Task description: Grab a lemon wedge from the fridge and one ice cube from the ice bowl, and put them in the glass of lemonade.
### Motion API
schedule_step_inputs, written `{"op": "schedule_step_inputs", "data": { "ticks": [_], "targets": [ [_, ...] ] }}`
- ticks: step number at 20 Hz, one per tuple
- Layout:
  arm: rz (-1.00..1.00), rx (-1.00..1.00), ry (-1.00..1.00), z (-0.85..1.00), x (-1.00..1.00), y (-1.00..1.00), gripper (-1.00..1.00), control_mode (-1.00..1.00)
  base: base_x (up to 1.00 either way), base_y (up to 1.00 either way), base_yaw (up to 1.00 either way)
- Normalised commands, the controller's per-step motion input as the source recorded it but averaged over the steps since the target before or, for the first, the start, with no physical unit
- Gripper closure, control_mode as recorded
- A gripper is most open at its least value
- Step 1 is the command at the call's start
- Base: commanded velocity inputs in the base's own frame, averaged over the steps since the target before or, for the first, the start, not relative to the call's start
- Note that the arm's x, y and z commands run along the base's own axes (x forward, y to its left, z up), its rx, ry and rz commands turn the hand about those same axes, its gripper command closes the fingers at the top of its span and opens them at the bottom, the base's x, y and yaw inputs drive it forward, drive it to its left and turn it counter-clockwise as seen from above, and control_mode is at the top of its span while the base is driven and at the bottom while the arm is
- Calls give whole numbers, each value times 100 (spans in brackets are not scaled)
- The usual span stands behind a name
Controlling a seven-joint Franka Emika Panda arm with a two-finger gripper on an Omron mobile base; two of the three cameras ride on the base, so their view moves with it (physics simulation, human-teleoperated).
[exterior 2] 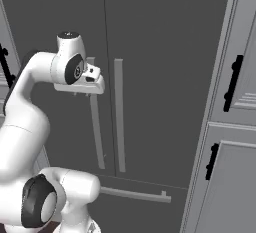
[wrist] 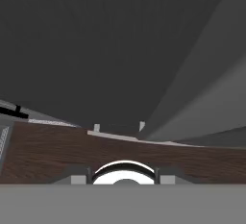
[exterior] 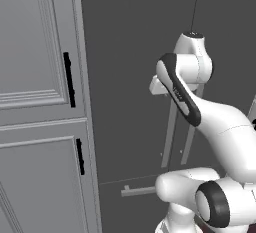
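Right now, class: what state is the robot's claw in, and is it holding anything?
Claw: at the fridge's left bar handle, fridge doors shut; open or closed cannot be told, and no grip is visible.

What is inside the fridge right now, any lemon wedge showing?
Nothing inside can be seen: both upper doors of the fridge are shut, so shelves and any lemon wedge are covered. What shows is its dark front, the two vertical bar handles and the drawer handle below.
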Motion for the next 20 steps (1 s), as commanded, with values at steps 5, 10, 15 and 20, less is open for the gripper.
{"op": "schedule_step_inputs", "data": {
  "ticks": [5,10,15,20],
  "targets": [
    [0,0,-6,-1,-55,0,-100,-100,0,0,0],
    [0,0,0,-18,-76,0,-100,-100,0,0,0],
    [0,0,-1,0,-13,0,-100,100,-16,1,0],
    [0,0,0,0,0,0,-100,100,-98,28,6]
  ]
}}
